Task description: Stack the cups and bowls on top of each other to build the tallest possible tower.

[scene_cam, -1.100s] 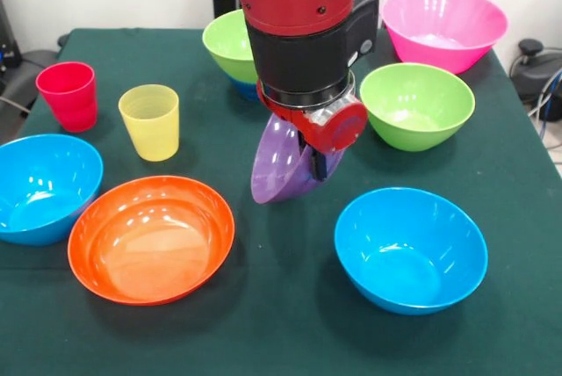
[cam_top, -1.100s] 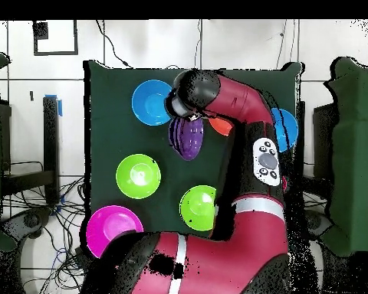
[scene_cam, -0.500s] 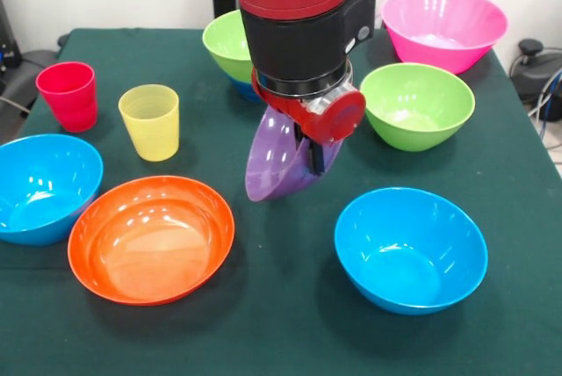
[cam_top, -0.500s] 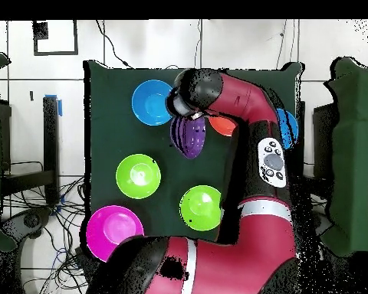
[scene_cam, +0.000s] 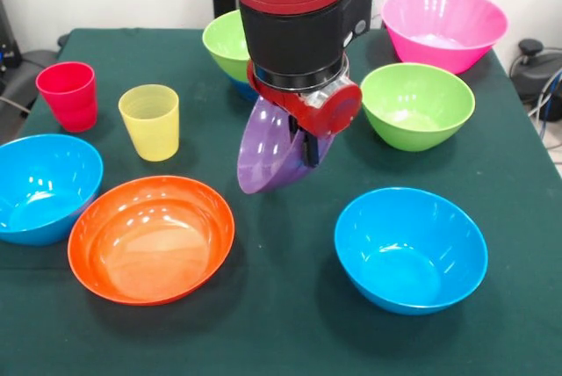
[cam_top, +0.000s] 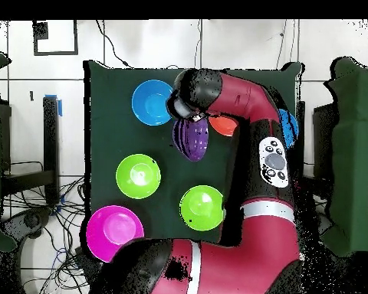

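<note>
My gripper [scene_cam: 307,146] is shut on the rim of the purple bowl [scene_cam: 266,158], which hangs tilted on edge above the table's middle; the overhead view shows this bowl [cam_top: 192,139] under the wrist. Behind the arm, a lime green bowl [scene_cam: 228,42] sits on a small dark blue bowl [scene_cam: 245,89]. A second lime green bowl [scene_cam: 417,104] and the big pink bowl [scene_cam: 443,25] are at the right. Light blue bowls [scene_cam: 410,249] [scene_cam: 44,184] and the orange bowl [scene_cam: 151,237] lie in front. At the left stand the red cup [scene_cam: 68,95] and the yellow cup [scene_cam: 150,121].
From overhead, the arm [cam_top: 256,145] crosses the table's right side and covers most of the orange bowl [cam_top: 221,125] and one light blue bowl [cam_top: 289,127]. The green table cloth [scene_cam: 290,323] reaches every edge. Cables lie on the floor at the left.
The gripper has lifted the purple bowl a little and carried it slightly leftward in the front view. The other bowls and cups have not moved.
</note>
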Available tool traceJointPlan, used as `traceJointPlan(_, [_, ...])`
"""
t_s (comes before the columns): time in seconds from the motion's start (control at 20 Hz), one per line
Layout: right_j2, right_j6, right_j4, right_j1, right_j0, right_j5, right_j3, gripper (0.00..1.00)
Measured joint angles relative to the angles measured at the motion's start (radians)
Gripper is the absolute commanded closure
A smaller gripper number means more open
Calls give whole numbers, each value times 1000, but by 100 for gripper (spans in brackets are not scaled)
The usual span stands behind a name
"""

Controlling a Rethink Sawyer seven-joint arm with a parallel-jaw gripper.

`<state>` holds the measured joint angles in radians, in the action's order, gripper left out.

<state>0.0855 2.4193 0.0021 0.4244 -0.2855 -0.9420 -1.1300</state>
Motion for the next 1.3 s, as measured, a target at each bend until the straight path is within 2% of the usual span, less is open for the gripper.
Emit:
traceJointPlan(0.9, [5, 0, -128, 3, -14, -141, 24, 100])
traceJointPlan(1.3, [11, 0, -139, 3, -22, -150, 27, 100])
